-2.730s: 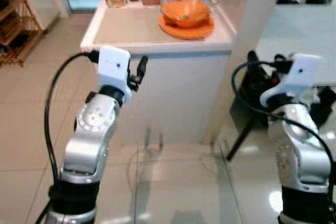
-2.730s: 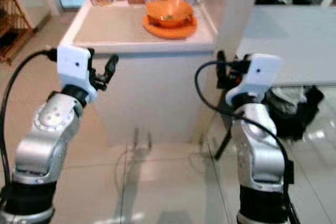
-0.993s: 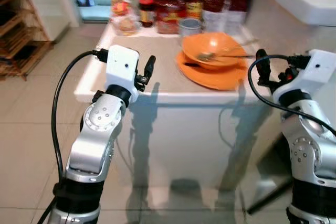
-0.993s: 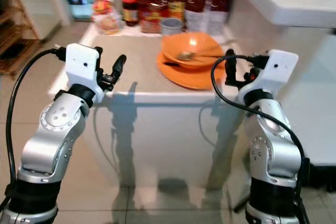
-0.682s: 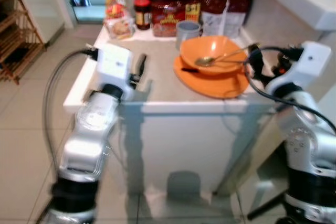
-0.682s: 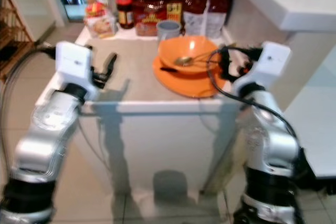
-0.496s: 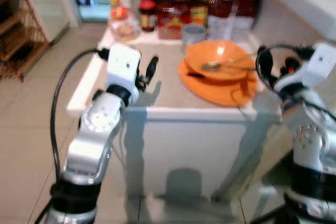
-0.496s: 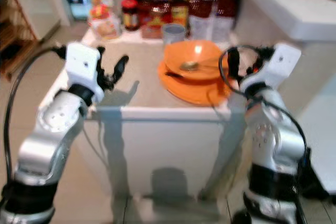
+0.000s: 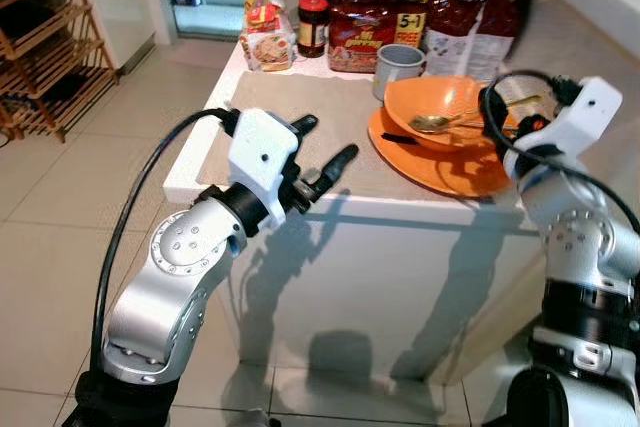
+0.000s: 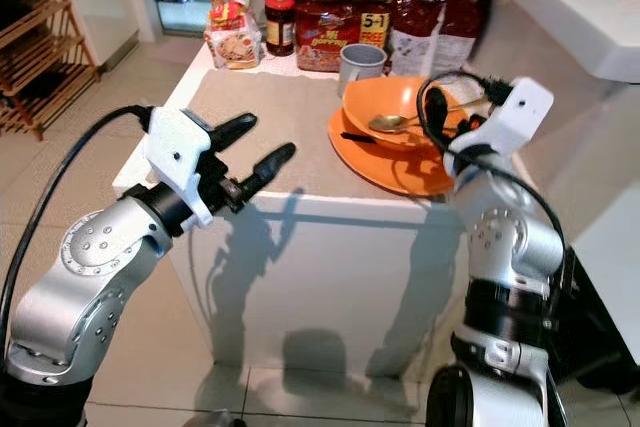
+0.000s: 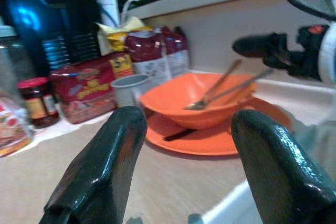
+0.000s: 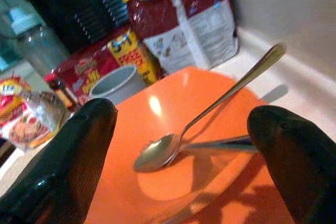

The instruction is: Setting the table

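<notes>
- On the white counter (image 9: 330, 202) in front of you: an orange bowl (image 9: 440, 112) sits on an orange plate (image 9: 445, 162) at the right side, the plate's rim close to the counter's near edge.
- A spoon (image 12: 202, 116) lies in the bowl, its handle sticking out over the rim toward the wall; a second utensil handle (image 12: 220, 143) lies beside it, its head hidden from you.
- Your left gripper (image 10: 255, 152) hovers over the near left edge of the counter, fingers spread wide, holding nothing, well apart from the plate.
- Open counter runs between the left gripper and the plate; a beige mat (image 9: 300, 122) covers that stretch.
- Your right gripper (image 12: 178, 145) is at the bowl's right rim, fingers spread, one on either side of the bowl in the wrist view, gripping nothing.
- Back edge is crowded: grey mug (image 9: 397, 65) just behind the bowl, red packet (image 9: 360, 32), red-lidded jar (image 9: 313, 25), small snack bag (image 9: 265, 37), red-and-white bag (image 9: 465, 17).
- A wall and a white ledge (image 10: 560, 7) close in the right side.
- Left of the counter there's open tiled floor (image 9: 80, 217) and a wooden rack (image 9: 50, 47), cut off at the frame edge.
- A dark item (image 9: 400, 138) on the plate under the bowl is too small to identify.
</notes>
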Controlling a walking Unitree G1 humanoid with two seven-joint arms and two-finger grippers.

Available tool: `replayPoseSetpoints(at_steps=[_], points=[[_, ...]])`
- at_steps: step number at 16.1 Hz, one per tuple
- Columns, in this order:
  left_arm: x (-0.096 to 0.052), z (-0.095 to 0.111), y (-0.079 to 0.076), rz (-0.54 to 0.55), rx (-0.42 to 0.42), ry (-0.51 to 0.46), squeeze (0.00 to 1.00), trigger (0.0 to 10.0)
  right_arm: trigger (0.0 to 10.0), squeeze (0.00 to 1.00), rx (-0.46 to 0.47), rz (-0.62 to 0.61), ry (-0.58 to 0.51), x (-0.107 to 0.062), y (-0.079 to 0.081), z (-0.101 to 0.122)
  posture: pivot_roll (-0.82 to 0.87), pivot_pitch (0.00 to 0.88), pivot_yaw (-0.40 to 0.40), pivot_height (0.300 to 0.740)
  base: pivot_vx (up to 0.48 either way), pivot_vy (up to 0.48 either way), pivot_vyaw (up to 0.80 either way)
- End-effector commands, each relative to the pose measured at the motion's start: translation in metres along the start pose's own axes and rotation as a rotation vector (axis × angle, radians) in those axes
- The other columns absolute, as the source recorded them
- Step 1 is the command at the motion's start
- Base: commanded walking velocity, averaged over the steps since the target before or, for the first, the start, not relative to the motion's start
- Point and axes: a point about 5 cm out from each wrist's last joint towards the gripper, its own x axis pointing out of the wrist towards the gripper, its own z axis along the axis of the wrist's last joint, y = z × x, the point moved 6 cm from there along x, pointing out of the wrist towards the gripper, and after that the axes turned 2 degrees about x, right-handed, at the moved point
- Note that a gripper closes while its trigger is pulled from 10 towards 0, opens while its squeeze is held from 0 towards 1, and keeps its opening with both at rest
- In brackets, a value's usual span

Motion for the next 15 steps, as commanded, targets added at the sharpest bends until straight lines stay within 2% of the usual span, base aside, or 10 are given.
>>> replayPoseSetpoints(at_steps=[1, 4, 7, 10, 11, 12, 13, 15], points=[[0.000, 0.000, -0.006, -0.029, -0.001, 0.004, 0.00, 10.0, 10.0, 0.00, 0.012, -0.027, -0.027, 0.003, -0.005, 0.009, 0.08, 0.000, -0.052, 0.740, 0.000, 0.000, 0.00], [-0.001, 0.000, -0.009, -0.050, -0.009, 0.015, 0.00, 10.0, 10.0, 0.00, -0.005, -0.109, -0.021, 0.010, -0.023, 0.012, 0.08, 0.000, -0.052, 0.740, 0.000, 0.000, 0.00], [-0.003, -0.002, -0.008, -0.051, -0.004, 0.026, 0.00, 10.0, 10.0, 0.00, 0.002, -0.127, -0.027, 0.017, -0.030, 0.015, 0.08, 0.000, -0.052, 0.740, 0.000, 0.000, 0.00], [-0.002, -0.003, -0.010, -0.057, -0.006, 0.029, 0.00, 10.0, 10.0, 0.00, 0.038, -0.078, 0.036, 0.025, -0.023, 0.003, 0.08, 0.000, -0.045, 0.740, 0.000, 0.000, 0.00], [-0.002, -0.003, -0.010, -0.063, -0.005, 0.031, 0.00, 10.0, 8.4, 0.00, 0.058, -0.062, 0.058, 0.026, -0.019, -0.002, 0.08, 0.000, -0.044, 0.740, 0.000, 0.000, 0.00], [-0.002, -0.003, -0.011, -0.068, -0.003, 0.033, 0.00, 10.0, 2.9, 0.00, 0.073, -0.059, 0.073, 0.026, -0.018, -0.005, 0.08, 0.001, -0.043, 0.740, 0.000, 0.000, 0.00], [-0.002, -0.003, -0.011, -0.071, -0.001, 0.036, 0.00, 10.0, 0.0, 0.00, 0.078, -0.066, 0.085, 0.026, -0.018, -0.008, 0.08, 0.001, -0.043, 0.740, 0.000, 0.000, 0.00], [-0.003, -0.002, -0.011, -0.072, 0.001, 0.038, 0.00, 10.0, 0.0, 0.00, 0.096, -0.086, 0.109, 0.026, -0.019, -0.014, 0.08, 0.002, -0.044, 0.740, 0.000, 0.000, 0.00]])
